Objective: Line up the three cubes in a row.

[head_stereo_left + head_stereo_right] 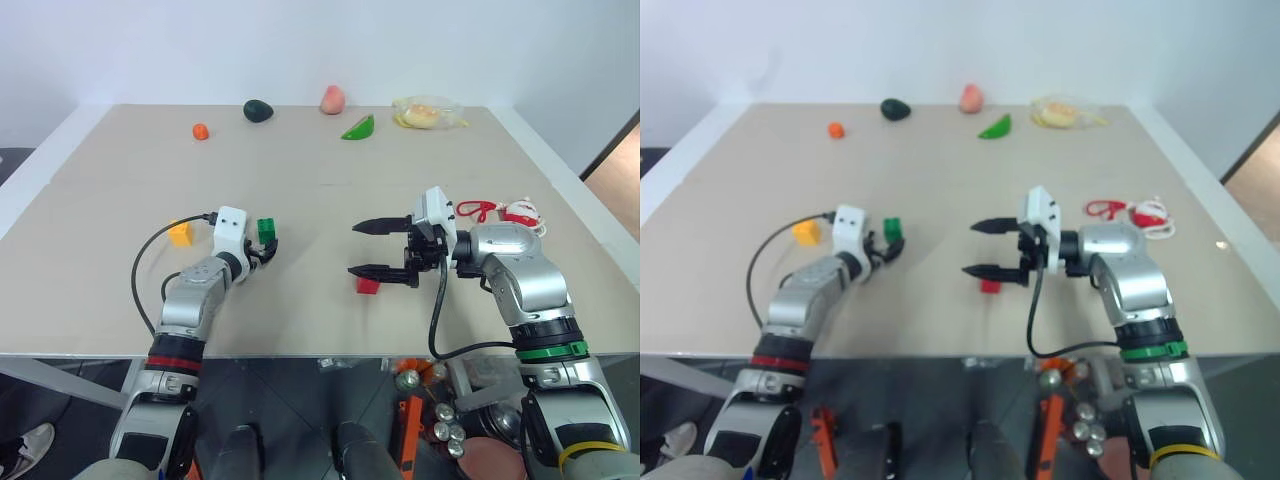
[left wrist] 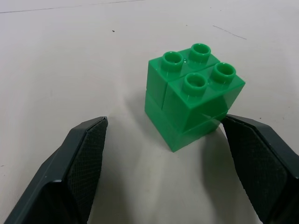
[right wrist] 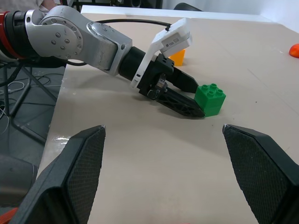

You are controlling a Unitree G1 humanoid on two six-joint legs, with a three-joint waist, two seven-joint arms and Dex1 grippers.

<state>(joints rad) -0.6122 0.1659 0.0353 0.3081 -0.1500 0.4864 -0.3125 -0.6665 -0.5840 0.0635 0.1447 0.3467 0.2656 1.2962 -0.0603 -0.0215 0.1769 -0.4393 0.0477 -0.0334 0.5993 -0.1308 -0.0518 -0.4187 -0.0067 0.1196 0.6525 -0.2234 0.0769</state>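
Note:
The green cube stands upright on the table between the fingers of my open left gripper. One finger touches or nearly touches its side and the other stands well apart. The yellow cube sits just left of that wrist. The red cube lies at mid-table, under the lower finger of my right gripper. That gripper hangs above the table, wide open and empty, pointing left toward the left gripper and the green cube.
Along the far edge lie a small orange fruit, a dark avocado, a peach, a green wedge and a plastic bag. A red-and-white toy with a red cord sits behind my right arm.

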